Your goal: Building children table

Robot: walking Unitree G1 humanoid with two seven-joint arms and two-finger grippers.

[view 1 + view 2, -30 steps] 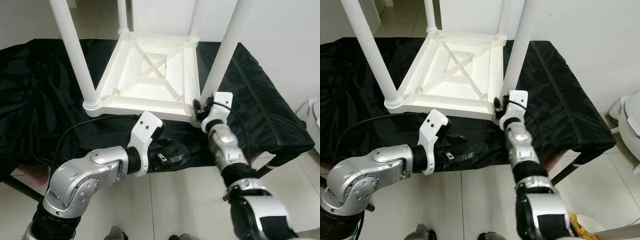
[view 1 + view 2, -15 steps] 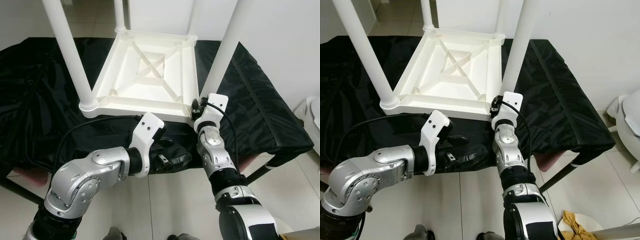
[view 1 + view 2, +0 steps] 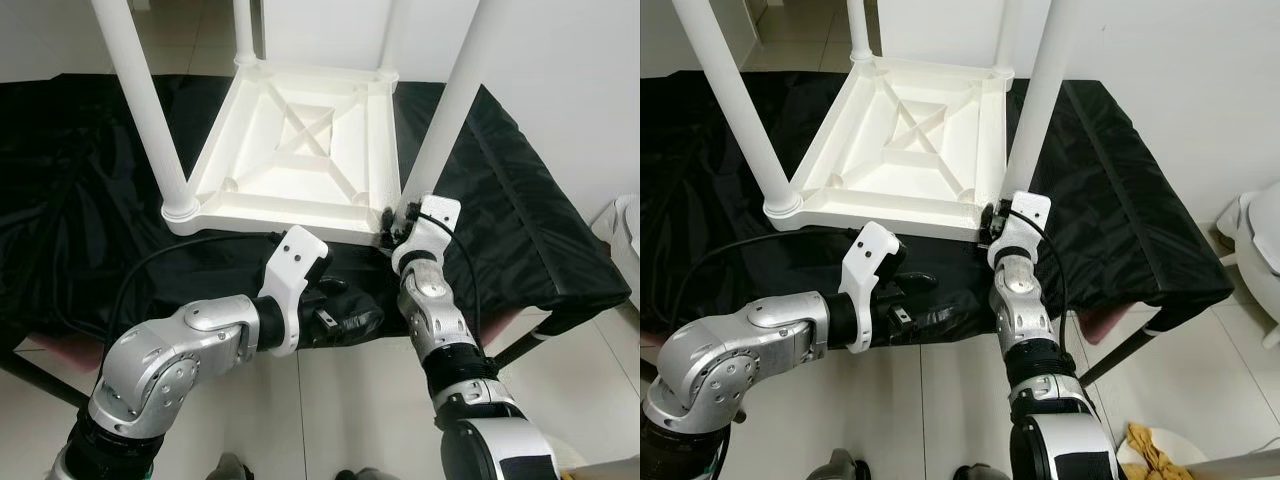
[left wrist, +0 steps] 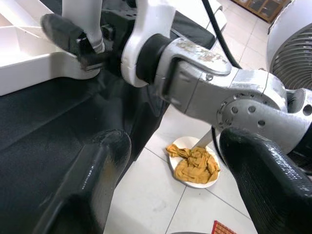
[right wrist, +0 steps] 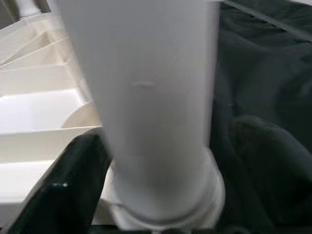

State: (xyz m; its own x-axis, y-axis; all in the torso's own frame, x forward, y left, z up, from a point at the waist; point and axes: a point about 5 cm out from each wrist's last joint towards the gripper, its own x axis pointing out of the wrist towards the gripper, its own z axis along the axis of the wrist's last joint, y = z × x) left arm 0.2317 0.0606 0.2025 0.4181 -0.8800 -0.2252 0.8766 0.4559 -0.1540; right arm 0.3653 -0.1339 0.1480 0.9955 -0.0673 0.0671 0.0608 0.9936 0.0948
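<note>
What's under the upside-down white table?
A black cloth lies under the white table, spreading out on every side. Whatever the cloth covers is hidden, apart from two dark legs and some pink parts showing below it.

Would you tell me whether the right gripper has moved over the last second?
Yes. The right gripper has closed in on the near right table leg, its fingers now straddling the base.

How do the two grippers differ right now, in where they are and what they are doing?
The right gripper is at the near right table leg, one black finger on each side of its base; the left gripper hangs higher at the front edge of the black cloth, open and holding nothing. The right reaches forward to the upturned white table; the left points across toward the right arm. Both have black fingers.
</note>
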